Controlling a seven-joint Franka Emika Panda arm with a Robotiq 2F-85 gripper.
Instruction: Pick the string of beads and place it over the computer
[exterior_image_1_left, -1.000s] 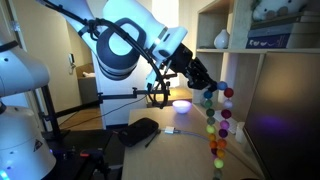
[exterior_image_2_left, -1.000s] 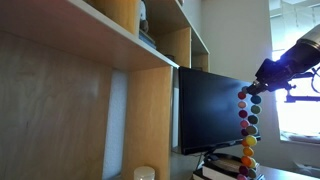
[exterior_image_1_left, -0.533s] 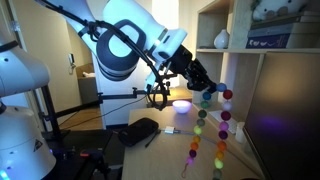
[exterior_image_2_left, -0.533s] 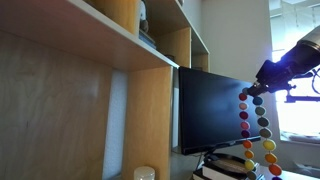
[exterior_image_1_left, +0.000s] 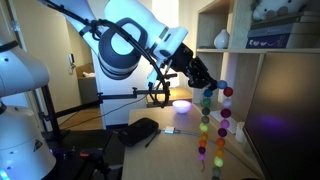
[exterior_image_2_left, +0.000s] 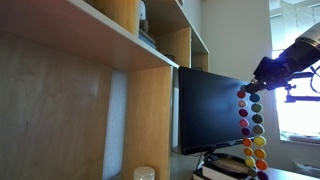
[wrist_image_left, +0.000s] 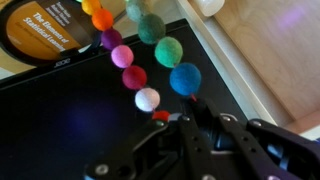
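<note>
Now the jaws are clenching the upper end of the string of beads (exterior_image_2_left: 251, 125), which is hanging in mid-air just beside the edge of the computer (exterior_image_2_left: 208, 108) and its dark screen.

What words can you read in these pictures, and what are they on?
"The Elements of Statistical Learning": on the book cover in the wrist view.
The shelf box in an exterior view: its print is too small to read.
</note>
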